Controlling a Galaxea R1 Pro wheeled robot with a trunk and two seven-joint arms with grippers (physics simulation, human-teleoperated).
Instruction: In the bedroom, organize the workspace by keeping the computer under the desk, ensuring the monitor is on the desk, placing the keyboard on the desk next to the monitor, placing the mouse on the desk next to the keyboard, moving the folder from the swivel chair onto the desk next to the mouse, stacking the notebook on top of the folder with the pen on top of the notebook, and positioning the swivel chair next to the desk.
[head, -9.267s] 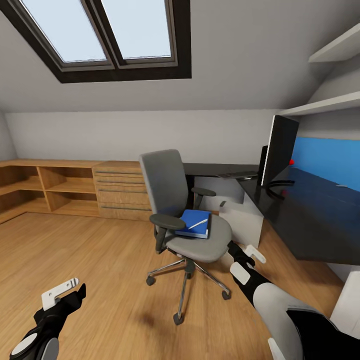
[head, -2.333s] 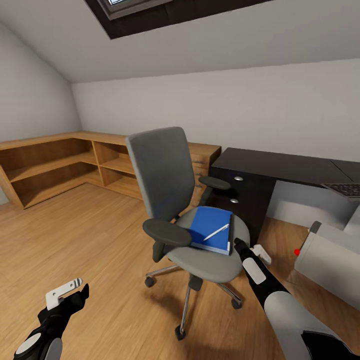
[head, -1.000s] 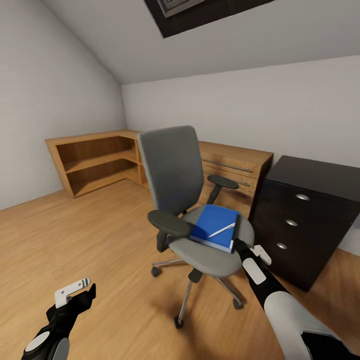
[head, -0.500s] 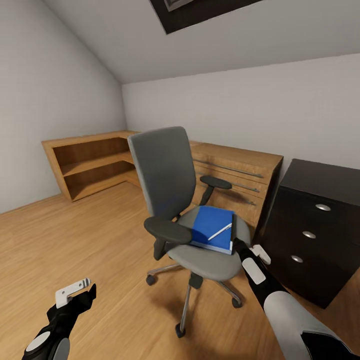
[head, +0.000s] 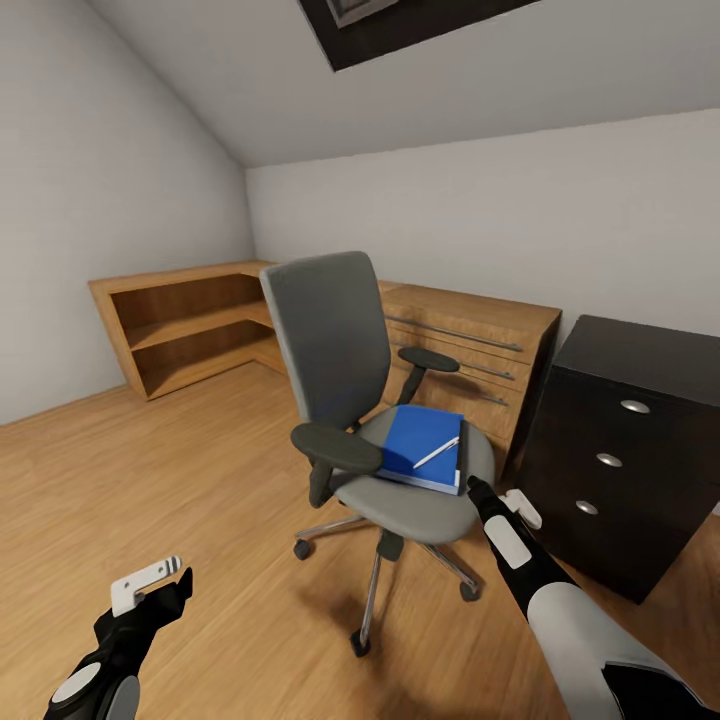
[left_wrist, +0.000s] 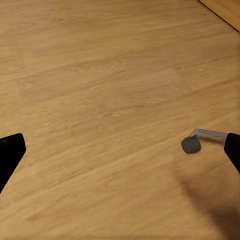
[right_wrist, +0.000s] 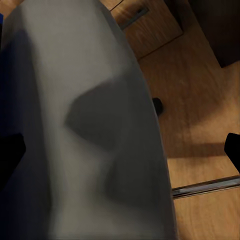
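The grey swivel chair (head: 335, 340) stands mid-floor with its back towards the oak cabinets. On its seat (right_wrist: 100, 125) lies the blue folder (head: 418, 442), and the white pen (head: 437, 452) rests across it. A dark strip (head: 463, 452) runs along the folder's right edge; I cannot tell whether it is the notebook. My right gripper (head: 497, 497) is open at the seat's front right rim, its fingers (right_wrist: 233, 150) spread wide on either side of the grey seat edge (right_wrist: 120, 150). My left gripper (head: 150, 587) hangs open low over the floor (left_wrist: 120, 150). The black desk's drawer unit (head: 610, 460) stands right of the chair.
Light oak drawers (head: 470, 340) and open shelves (head: 180, 320) line the back wall and left corner. The chair's chrome legs and castors (head: 360, 640) spread over the wood floor; one castor (left_wrist: 190, 145) lies near my left gripper. Wide floor opens to the left.
The view has swung left, away from the monitor, keyboard and computer, to the drawer unit and oak shelves. The chair has stayed at my right gripper and turned slightly. Both grippers look unchanged.
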